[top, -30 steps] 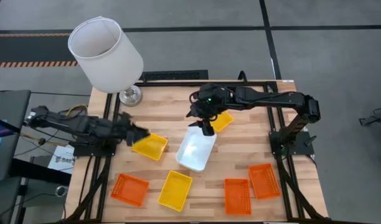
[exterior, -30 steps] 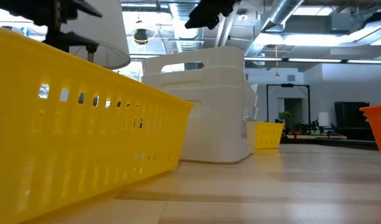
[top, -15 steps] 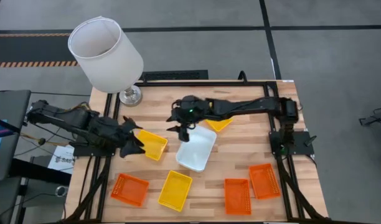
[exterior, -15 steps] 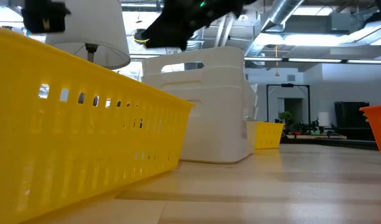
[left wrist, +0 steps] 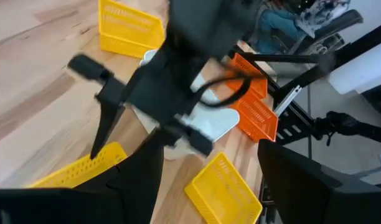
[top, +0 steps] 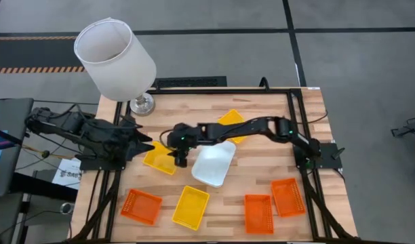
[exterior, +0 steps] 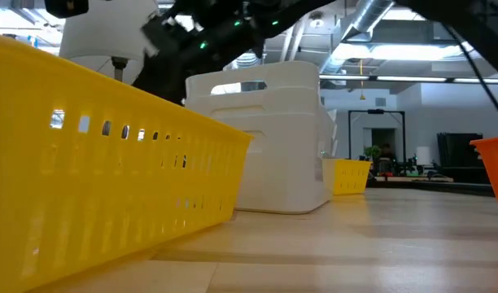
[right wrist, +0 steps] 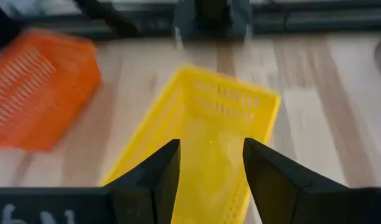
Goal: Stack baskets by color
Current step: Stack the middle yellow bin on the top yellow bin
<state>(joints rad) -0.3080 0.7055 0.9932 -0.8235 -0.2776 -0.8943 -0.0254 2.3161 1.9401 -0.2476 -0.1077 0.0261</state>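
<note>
On the pale wooden tabletop [top: 262, 159], the right claw [top: 180, 159], open and empty, hangs over the left-hand shallow yellow plastic basket [top: 158, 157] while the left claw [top: 141, 141], also open and empty, sits just beside it, so reaching in may knock them together.

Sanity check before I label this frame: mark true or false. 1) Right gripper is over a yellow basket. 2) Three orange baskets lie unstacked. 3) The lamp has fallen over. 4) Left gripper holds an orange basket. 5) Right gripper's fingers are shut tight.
1) True: the right gripper hangs above the yellow basket.
2) True: orange baskets lie apart.
3) False: the lamp stands upright.
4) False: the left gripper holds nothing.
5) False: its fingers stand apart.
</note>
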